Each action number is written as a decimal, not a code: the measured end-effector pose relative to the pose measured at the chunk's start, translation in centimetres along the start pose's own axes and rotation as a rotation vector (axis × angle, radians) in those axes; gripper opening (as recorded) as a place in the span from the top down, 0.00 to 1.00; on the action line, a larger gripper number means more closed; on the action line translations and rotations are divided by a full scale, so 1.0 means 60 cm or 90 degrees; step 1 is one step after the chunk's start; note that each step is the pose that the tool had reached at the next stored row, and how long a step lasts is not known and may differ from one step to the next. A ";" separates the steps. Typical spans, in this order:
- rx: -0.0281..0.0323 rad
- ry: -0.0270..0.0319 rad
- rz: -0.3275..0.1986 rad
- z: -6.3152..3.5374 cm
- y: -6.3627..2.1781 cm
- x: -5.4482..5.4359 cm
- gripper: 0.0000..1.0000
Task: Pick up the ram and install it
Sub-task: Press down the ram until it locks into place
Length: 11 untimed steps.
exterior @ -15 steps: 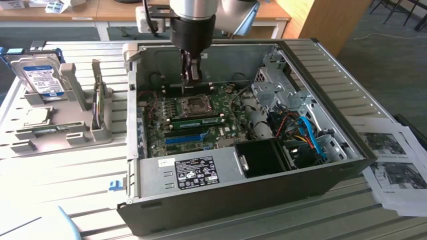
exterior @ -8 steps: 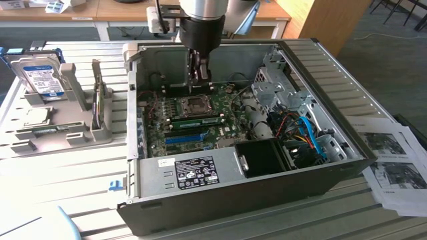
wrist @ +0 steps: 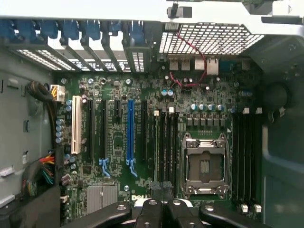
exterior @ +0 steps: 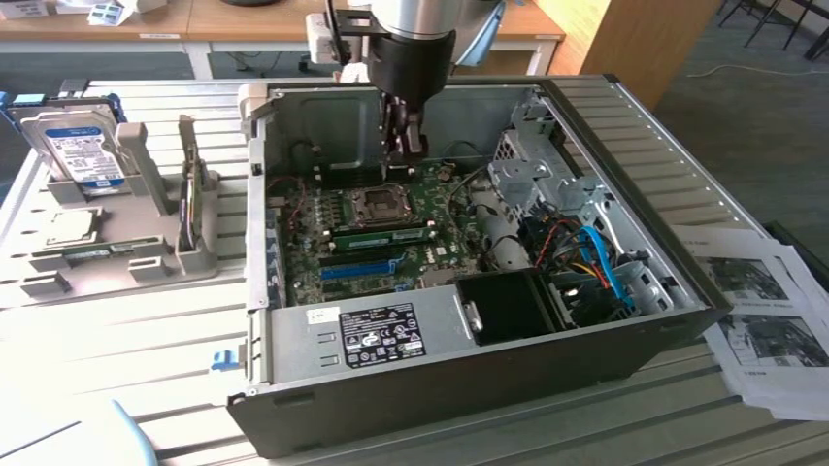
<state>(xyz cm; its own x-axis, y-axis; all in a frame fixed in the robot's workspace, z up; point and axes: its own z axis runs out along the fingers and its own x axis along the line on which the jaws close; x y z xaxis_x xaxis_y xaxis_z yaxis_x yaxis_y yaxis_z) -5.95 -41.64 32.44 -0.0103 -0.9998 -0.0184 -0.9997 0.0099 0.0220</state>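
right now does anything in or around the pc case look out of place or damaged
Nothing looks damaged or spilled. One ram stick sits level in its slot on the motherboard, and the end effector hangs shut inside the open case above the empty cpu socket. The papers lie on the table inside its edge.

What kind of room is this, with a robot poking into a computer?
Probably a lab or workshop for robot computer assembly: an opened PC case on a slatted table, a parts holder with a hard drive, and office desks behind.
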 end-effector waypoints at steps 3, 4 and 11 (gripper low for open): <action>0.0000 -0.0001 0.000 0.000 -0.002 0.000 0.91; 0.0000 0.0000 0.000 0.000 -0.002 0.000 0.91; 0.0000 0.0000 0.000 0.000 -0.002 0.000 0.91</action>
<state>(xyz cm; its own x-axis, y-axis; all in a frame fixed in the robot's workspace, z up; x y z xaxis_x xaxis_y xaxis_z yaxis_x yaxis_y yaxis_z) -5.82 -41.64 32.44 -0.0105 -0.9998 -0.0184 -0.9997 0.0100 0.0219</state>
